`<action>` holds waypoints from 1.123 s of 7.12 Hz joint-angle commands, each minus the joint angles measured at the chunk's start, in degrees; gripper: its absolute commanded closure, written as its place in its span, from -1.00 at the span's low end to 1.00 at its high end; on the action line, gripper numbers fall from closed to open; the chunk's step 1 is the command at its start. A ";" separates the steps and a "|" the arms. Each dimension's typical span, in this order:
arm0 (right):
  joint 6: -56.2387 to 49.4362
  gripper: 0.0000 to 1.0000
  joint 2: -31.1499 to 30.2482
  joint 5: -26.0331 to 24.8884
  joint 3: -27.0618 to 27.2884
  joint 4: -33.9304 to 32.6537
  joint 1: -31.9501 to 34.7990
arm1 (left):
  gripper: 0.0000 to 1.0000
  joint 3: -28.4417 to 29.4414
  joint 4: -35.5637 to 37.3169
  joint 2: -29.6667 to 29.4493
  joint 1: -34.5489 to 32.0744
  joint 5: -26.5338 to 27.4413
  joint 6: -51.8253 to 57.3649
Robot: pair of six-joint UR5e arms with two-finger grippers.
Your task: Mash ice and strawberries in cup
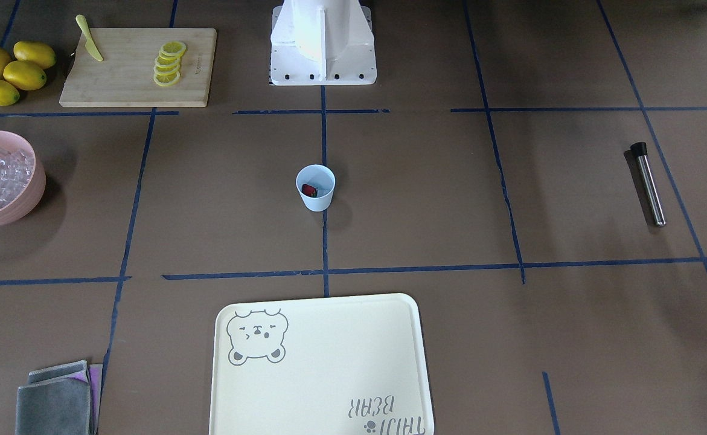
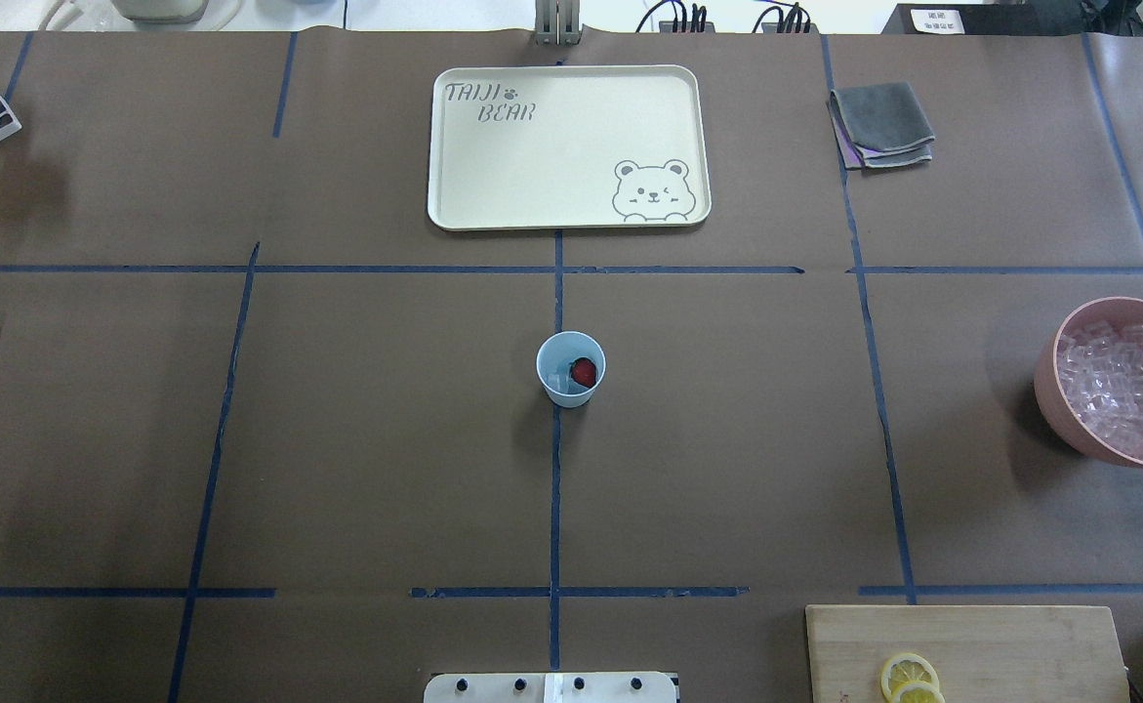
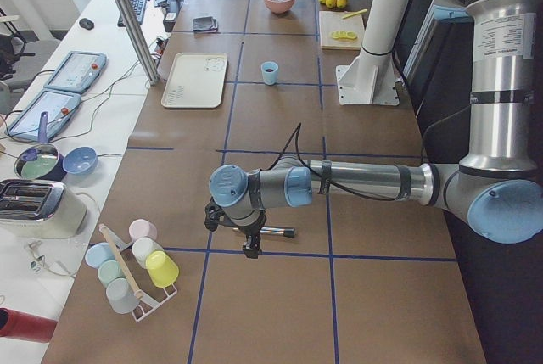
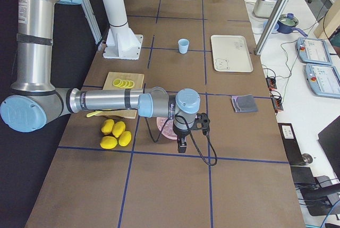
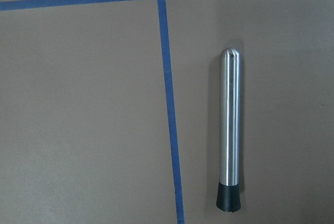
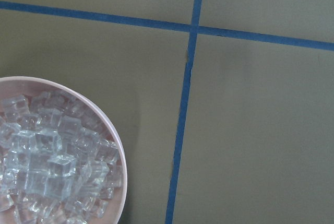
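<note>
Cup with berry mid-table, both arms out at the table ends

The pale blue cup (image 2: 570, 369) stands upright at the centre of the table (image 2: 386, 439), with the dark red strawberry (image 2: 584, 371) inside it. In the overhead view, a cream tray (image 2: 493, 176) lies at the cup's 12 o'clock. A pink bowl (image 2: 1054, 410) heaped with ice (image 2: 1122, 386) sits well apart at 3 o'clock. A steel rod (image 5: 230, 130) with a black tip lies flat at 9 o'clock. The left pincer (image 3: 250, 247) hangs over that rod and the right pincer (image 4: 181, 147) hangs by the bowl. Both are wide open.
</note>
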 commanded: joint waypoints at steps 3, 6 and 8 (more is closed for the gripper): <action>0.07 -1.00 2.06 1.22 -0.02 0.11 -0.41 | -1.00 0.00 -0.10 -0.08 0.04 -0.07 0.11; 0.08 -1.00 3.65 1.22 -0.81 0.11 -1.11 | -1.00 -0.35 -0.01 -0.79 0.04 0.02 0.37; 0.16 -1.00 3.65 1.57 -0.90 0.03 -1.02 | -1.00 -0.44 -0.01 -0.70 0.04 0.10 0.37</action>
